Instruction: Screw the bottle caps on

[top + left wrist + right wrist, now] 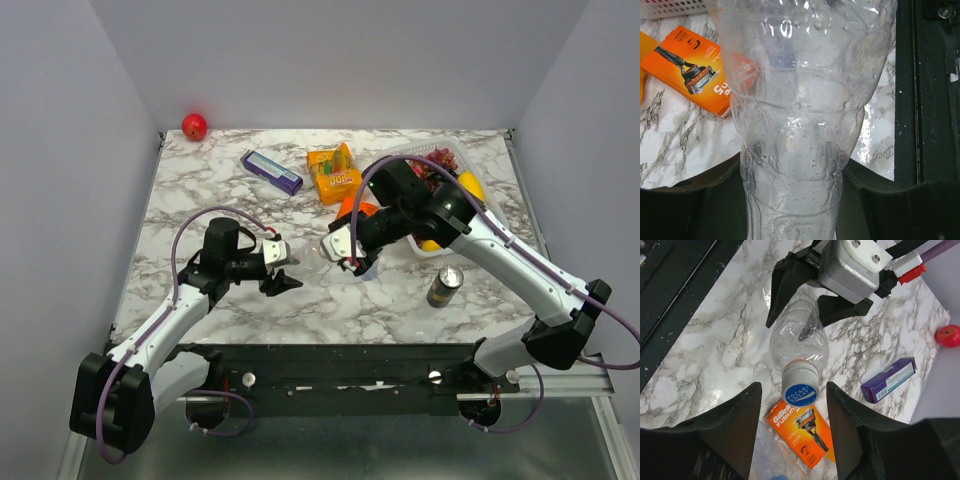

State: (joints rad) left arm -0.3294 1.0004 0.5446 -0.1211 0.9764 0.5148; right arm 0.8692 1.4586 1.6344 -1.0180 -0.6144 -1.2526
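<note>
Clear bottle (800, 125) fills left wrist, cap (800, 390) right wrist

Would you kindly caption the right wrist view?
Left gripper holds the bottle; right gripper brackets its cap, jaws open.

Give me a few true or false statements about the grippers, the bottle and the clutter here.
The left gripper grips a clear bottle. True.
The bottle's neck is bare. False: a blue-topped cap sits on it.
The right gripper is clamped on the cap. False: it is open, gaps either side.
A red ball lies by the far left corner of the table. True.
The dark can lies on its side. False: it stands upright.
</note>
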